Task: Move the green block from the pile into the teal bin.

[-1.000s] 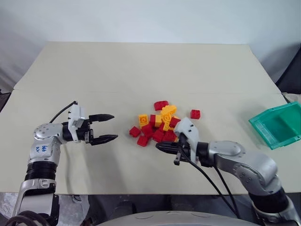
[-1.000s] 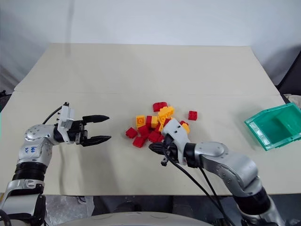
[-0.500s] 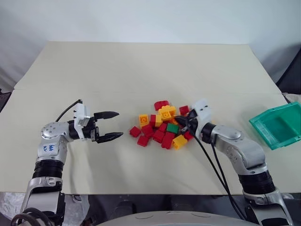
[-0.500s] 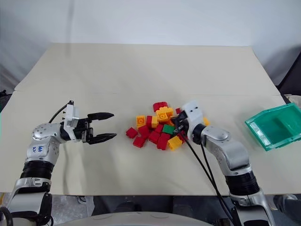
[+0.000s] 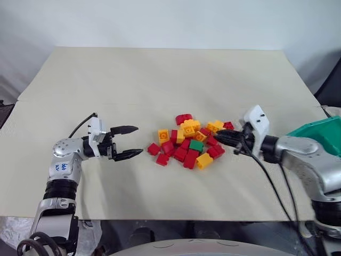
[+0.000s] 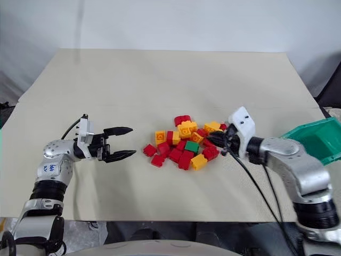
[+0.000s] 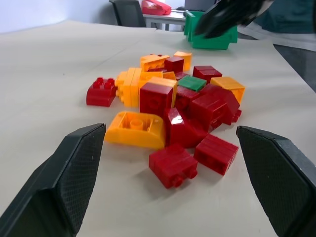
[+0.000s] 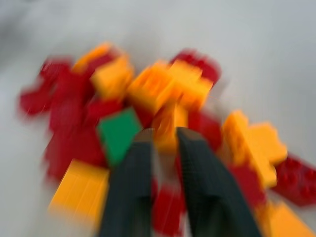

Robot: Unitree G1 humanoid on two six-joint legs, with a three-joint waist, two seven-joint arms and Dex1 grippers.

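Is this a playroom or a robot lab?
Probably a lab or office: the toy bricks lie on a plain beige table with a teal bin, and the left wrist view shows an office chair behind.

- The green block (image 5: pixel 196 145) is bright green, the single green piece among the bricks.
- The pile (image 5: pixel 189 141) mixes deep red and yellow-orange bricks.
- The teal bin (image 5: pixel 318 133) is translucent teal-green.
- The table (image 5: pixel 160 80) is plain pale beige, without pattern.
- The left gripper (image 5: pixel 133 141) has black fingers with a fine cross-hatched texture on a white mount.
- The right gripper (image 5: pixel 218 140) has black fingers, a white housing and a silver-grey arm.
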